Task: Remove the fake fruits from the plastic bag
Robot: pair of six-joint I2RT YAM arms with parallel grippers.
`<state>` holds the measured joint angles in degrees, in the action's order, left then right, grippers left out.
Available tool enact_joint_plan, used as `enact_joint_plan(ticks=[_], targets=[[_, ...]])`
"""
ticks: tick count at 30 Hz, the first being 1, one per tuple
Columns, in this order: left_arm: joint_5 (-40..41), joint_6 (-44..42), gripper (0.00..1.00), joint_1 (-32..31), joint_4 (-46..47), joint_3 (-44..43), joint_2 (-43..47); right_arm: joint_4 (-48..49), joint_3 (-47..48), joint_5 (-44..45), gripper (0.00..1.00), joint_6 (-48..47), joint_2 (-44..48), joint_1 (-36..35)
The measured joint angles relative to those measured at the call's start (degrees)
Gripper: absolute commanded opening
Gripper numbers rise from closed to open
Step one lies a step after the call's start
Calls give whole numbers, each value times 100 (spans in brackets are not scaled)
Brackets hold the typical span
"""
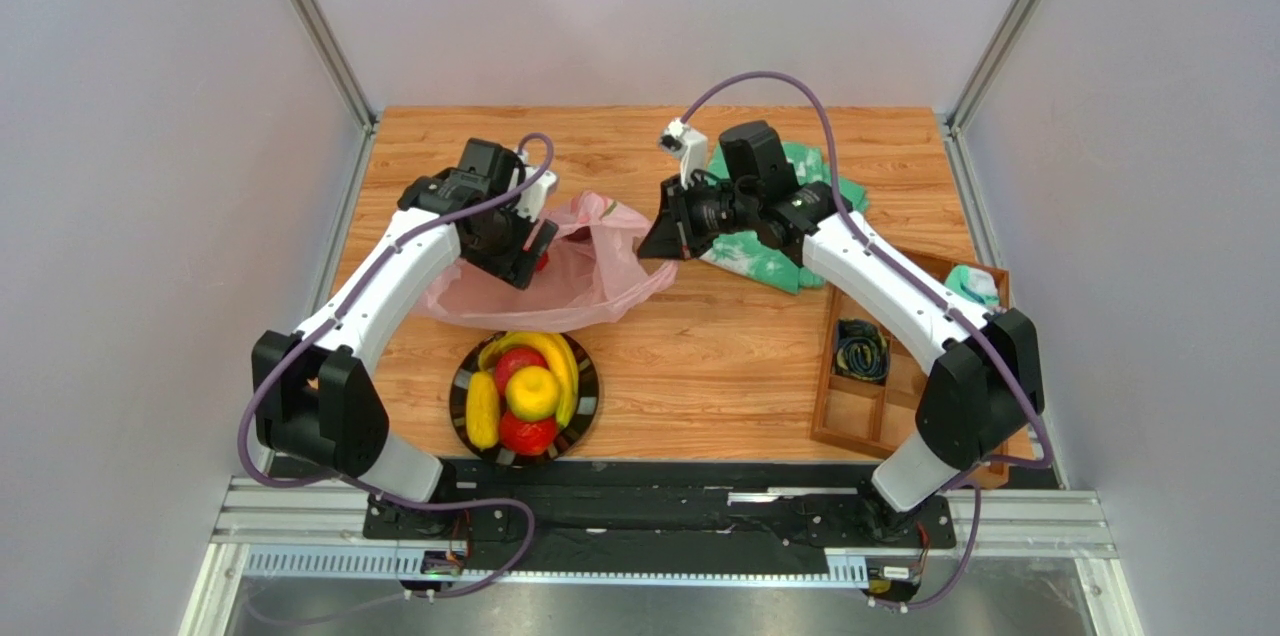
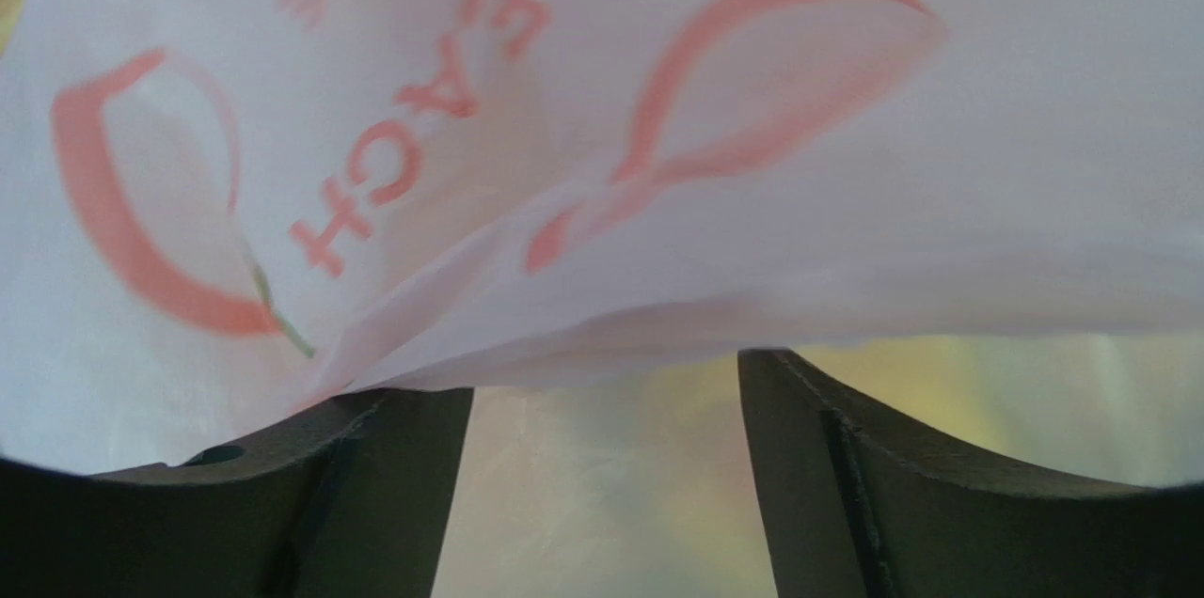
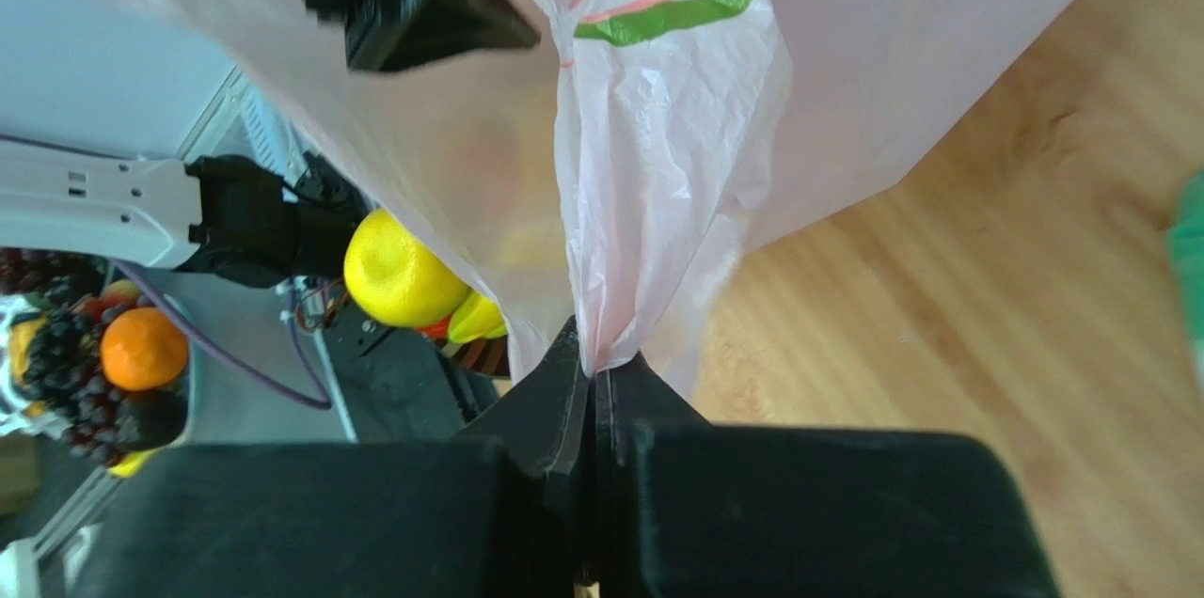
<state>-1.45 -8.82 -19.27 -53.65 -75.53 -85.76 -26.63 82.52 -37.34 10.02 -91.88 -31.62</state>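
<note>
The pink plastic bag (image 1: 579,284) is held up off the table by its right edge between my two grippers. My left gripper (image 1: 522,249) is pushed into the bag's left side. Its fingers (image 2: 382,485) stand apart, and printed film (image 2: 594,133) is draped over their tips. A blurred yellow-green surface fills the gap between them; I cannot tell what it is. My right gripper (image 3: 597,370) is shut on a gathered fold of the bag (image 3: 664,175) at its right edge. Several fake fruits, a lemon (image 1: 531,392), bananas (image 1: 559,360) and red apples (image 1: 526,434), sit on a black plate (image 1: 591,404) in front of the bag.
A folded green-and-white cloth (image 1: 781,258) lies under the right arm. A wooden compartment tray (image 1: 887,419) holding a coiled cable stands at the right edge. Side walls close in the table. In the right wrist view, an orange (image 3: 142,347) and grapes show at far left.
</note>
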Motion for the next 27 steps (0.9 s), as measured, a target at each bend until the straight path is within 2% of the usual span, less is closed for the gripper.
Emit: enact_joint_plan(ticks=[4,7,12,18,23,27], targets=[[181,-26,90,179,138,9,-17,57,-450,-74,0,122,31,-151],[138,17,93,146,173,-127,-262,61,-557,-68,0,74,31,-271],[15,424,95,175,254,-946,-1357,33,-669,-26,0,-315,57,-570],[-109,1067,94,269,321,-1189,-1930,-92,-1158,136,0,-691,238,-914],[-280,1379,91,396,393,-1508,-2269,-273,-988,184,0,-951,229,-901],[-459,1445,91,518,557,-1414,-2081,-476,-195,105,0,-984,31,-846]])
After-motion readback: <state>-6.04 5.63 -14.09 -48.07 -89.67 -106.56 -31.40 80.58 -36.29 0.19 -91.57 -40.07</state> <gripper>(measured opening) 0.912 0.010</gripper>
